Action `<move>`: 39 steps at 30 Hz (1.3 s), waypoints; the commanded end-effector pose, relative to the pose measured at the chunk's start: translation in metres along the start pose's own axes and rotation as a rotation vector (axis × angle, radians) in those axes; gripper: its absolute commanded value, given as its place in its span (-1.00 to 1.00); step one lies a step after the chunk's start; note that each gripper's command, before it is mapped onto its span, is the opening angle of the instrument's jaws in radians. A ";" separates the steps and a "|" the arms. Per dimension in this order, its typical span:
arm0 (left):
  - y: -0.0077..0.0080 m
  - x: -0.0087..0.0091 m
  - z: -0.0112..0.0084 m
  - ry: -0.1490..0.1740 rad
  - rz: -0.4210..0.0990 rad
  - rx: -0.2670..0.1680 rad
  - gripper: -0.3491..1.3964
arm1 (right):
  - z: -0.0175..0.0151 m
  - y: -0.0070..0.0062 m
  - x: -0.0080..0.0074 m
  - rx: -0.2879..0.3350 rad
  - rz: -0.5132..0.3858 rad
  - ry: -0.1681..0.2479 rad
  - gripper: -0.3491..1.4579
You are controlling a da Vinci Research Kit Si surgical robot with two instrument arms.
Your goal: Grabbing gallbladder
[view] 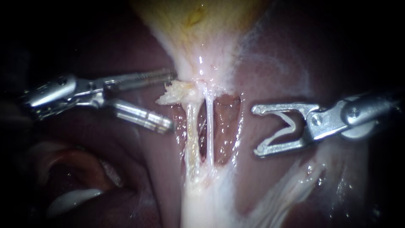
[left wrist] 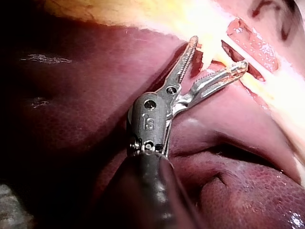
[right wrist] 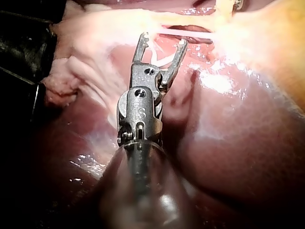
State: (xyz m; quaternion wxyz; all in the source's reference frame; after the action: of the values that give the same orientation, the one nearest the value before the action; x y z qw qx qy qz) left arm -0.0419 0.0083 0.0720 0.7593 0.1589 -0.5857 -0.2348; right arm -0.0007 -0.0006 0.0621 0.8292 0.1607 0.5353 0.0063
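The gallbladder, pale yellow, narrows to a white neck at the upper middle. From the neck two thin tubes run down side by side over the liver. My left instrument has its jaws open beside the neck, with a frayed pale lump of tissue lying at the gap between their tips. In the left wrist view these toothed jaws straddle that tissue without closing on it. My right instrument stands open right of the tubes, clear of them, with a pale V-shaped piece seated inside its jaws.
Dark red liver surrounds the tubes on both sides. White membrane strands fan out at the lower right. In the right wrist view the open jaws point at the tubes, with folded pale tissue beside them.
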 end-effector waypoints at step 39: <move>-0.0010 -0.0044 -0.0062 0.018 -0.126 -0.028 -1.00 | 0.0000 -0.0001 0.0001 0.001 0.000 0.000 -0.09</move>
State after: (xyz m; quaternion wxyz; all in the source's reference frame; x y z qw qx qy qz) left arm -0.0368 0.0097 0.0660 0.7494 0.1865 -0.5651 -0.2903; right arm -0.0007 -0.0007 0.0620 0.8291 0.1608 0.5355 0.0062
